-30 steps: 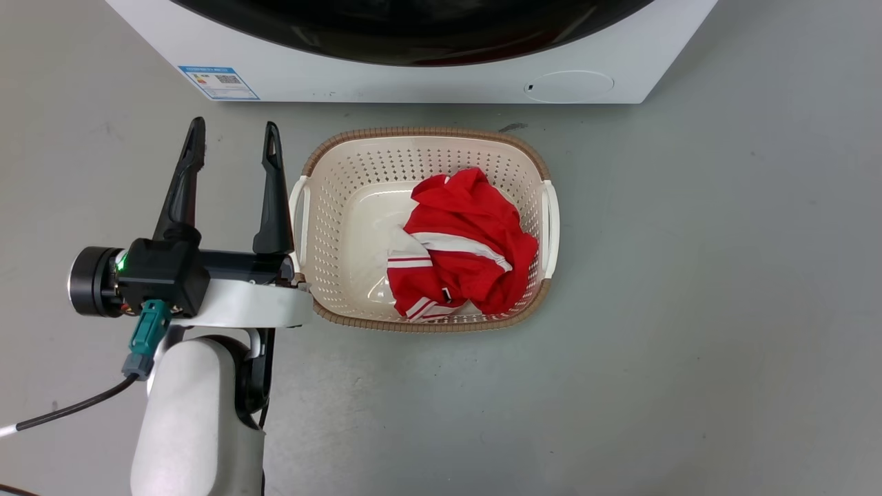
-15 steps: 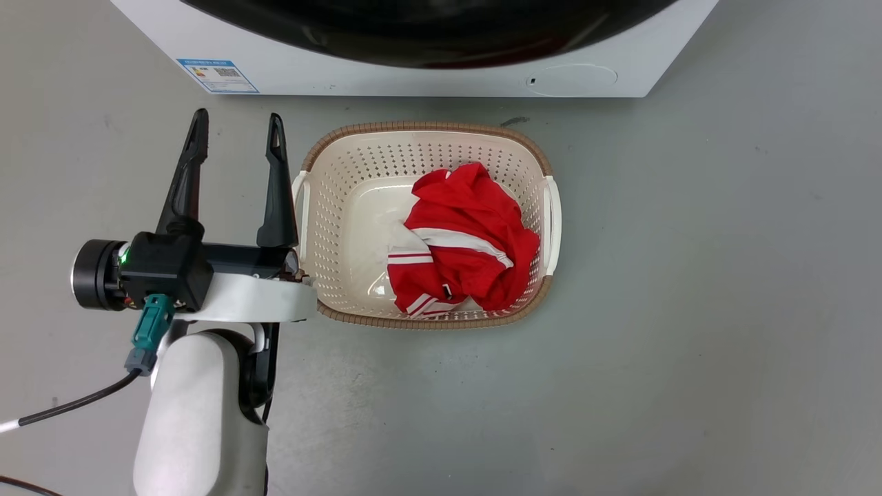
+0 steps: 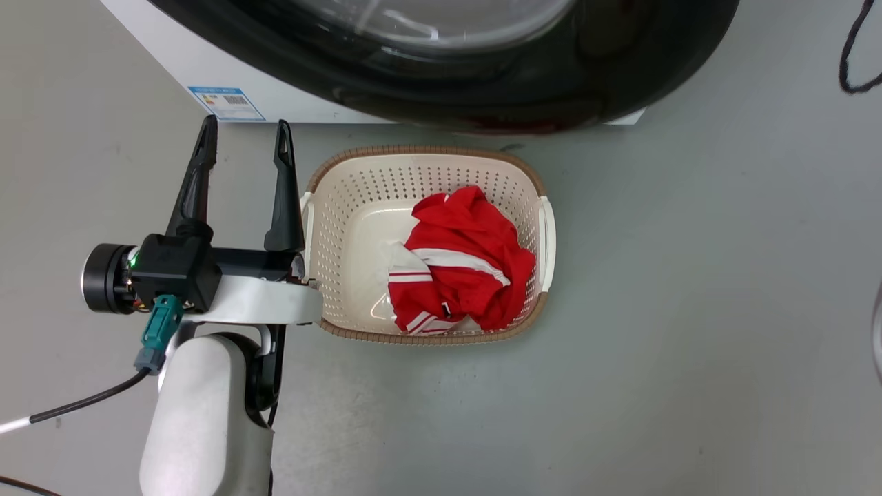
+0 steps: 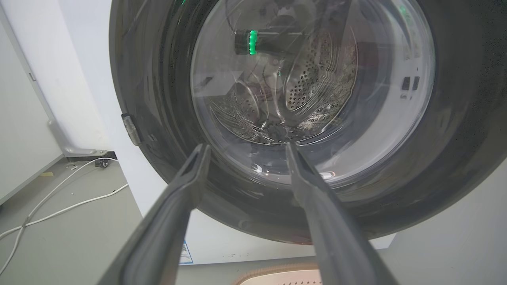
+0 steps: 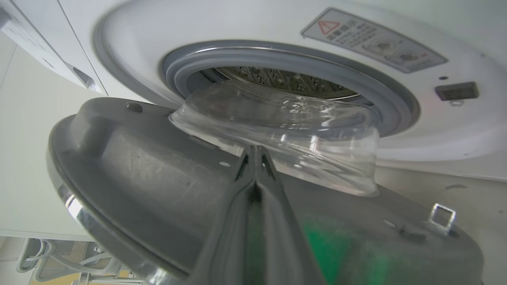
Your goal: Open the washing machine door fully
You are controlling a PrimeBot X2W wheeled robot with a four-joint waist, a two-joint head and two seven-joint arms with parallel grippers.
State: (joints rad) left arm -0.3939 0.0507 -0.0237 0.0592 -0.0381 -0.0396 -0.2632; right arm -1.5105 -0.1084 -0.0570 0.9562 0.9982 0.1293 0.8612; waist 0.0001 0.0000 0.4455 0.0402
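Observation:
The washing machine door [image 3: 482,89], a glossy black disc with a clear glass bowl, stands partly swung out from the white washing machine [image 3: 179,55] and overhangs the floor just beyond the basket. In the left wrist view the door's [image 4: 130,79] outer face fills the space ahead of my open left gripper [image 4: 246,145], which is apart from it. That left gripper [image 3: 246,124] hovers left of the basket. In the right wrist view my right gripper [image 5: 255,148] is shut, tips against the door's grey inner face [image 5: 130,166] beside the glass bowl [image 5: 285,118]. Behind it are the grey-blue gasket [image 5: 277,59] and steel drum.
A cream laundry basket [image 3: 427,149] with a red and white garment [image 3: 462,262] sits on the grey floor right before the machine. A dark cable [image 3: 851,55] lies at the far right. White cables [image 4: 59,206] run over the floor left of the machine.
The door has swung further out from the machine, now covering the small round flap and reaching toward the basket. The camera has shifted a little. My left gripper stays open beside the basket.

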